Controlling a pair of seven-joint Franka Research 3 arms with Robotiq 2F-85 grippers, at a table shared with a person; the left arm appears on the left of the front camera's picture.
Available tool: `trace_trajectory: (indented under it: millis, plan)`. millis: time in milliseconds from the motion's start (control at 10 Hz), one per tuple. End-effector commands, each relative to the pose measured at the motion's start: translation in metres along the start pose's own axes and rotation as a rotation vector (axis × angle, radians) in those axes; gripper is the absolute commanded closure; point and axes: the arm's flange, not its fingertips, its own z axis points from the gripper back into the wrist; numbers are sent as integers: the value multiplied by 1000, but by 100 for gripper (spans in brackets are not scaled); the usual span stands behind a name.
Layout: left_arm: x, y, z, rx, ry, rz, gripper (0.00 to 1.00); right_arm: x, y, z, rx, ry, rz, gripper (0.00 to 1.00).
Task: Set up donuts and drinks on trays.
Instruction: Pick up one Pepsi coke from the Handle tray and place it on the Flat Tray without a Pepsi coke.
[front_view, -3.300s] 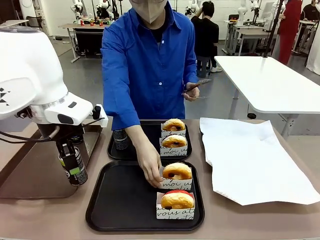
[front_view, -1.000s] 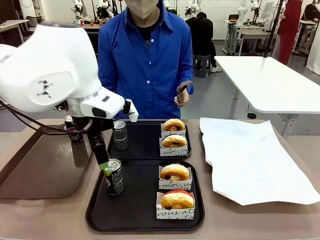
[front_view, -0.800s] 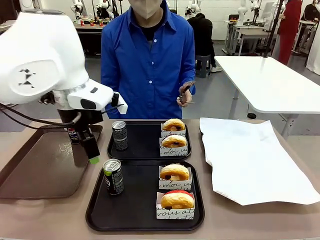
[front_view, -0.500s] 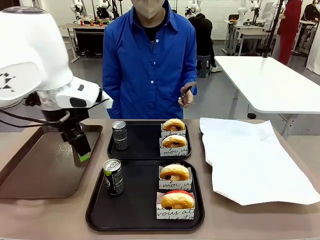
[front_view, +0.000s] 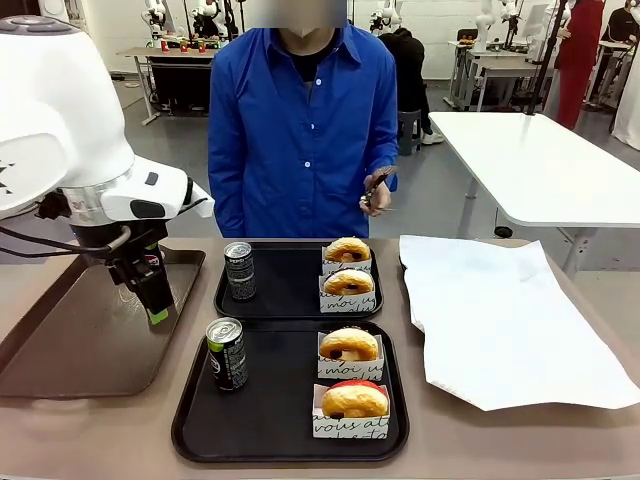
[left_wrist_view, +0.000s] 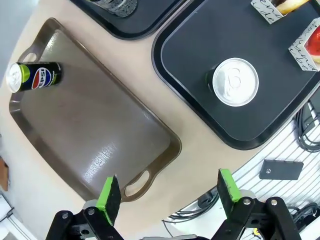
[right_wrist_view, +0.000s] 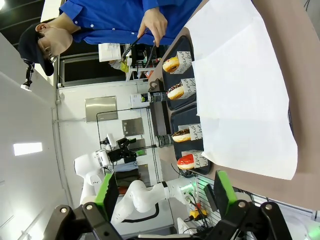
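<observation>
Two black trays lie mid-table. The near tray (front_view: 280, 405) carries a dark drink can (front_view: 227, 353) at its left and two donuts (front_view: 349, 344) in white paper holders, the front one red-iced (front_view: 355, 399). The far tray (front_view: 290, 288) bears another can (front_view: 239, 270) and two holdered donuts (front_view: 348, 281). My left gripper (front_view: 152, 312) hangs open and empty over the brown tray, left of the near can. From the left wrist, that gripper (left_wrist_view: 168, 190) sits above the brown tray's handle, with the can top (left_wrist_view: 235, 82) off to the right. My right gripper (right_wrist_view: 164, 189) is open, well off the table.
A long brown tray (front_view: 80, 340) at the table's left holds a logo can (left_wrist_view: 35, 76) in its far corner. A large white paper (front_view: 500, 320) covers the right side. The person in a blue shirt stands at the far edge, holding tongs (front_view: 378, 188) clear of the table.
My left gripper has let go of the can on the near tray and moved left over the brown tray. The person's hand has left the near tray.
</observation>
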Motion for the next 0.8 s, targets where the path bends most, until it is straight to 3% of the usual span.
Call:
trace_trajectory:
  millis: [0,300,400,600,700]
  plan:
    - [4,2,2,-22,-4,-16,0,0,0,-1,21,-8,7,0]
    - [2,0,-1,-2,2,-3,0,0,0,-1,21,-8,7,0]
    - [-2,19,10,-95,-21,64,0,0,0,-1,21,-8,7,0]
    - [-30,116,25,-538,-164,371,0,0,0,-1,21,-8,7,0]
    - [-51,160,27,-578,-246,477,0,0,0,-1,21,-8,7,0]
